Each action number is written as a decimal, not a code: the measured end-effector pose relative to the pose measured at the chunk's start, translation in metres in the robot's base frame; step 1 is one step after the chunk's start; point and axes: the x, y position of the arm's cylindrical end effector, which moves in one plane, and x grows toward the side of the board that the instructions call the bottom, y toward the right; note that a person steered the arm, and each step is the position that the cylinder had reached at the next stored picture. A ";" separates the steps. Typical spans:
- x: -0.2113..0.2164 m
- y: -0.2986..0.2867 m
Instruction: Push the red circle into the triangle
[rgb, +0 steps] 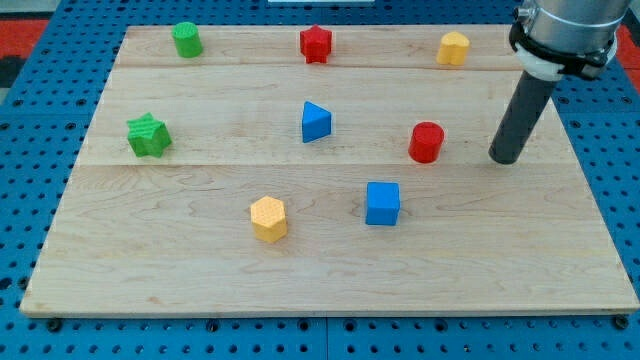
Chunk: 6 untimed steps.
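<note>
This looks like a robotics lab test bench. A pale wooden worktop lies on a blue perforated base studded with a regular grid of mounting holes, visible at every edge. At 2 o'clock a dark industrial arm's rod comes down to the board. Small moulded coloured blocks, scattered like experiment pieces, dot the planks. No household or shop furnishings show.

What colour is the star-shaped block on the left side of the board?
Green. The star shows plainly in the camera view.
</note>
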 end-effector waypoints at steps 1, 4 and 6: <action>-0.008 -0.064; 0.052 -0.057; 0.124 -0.081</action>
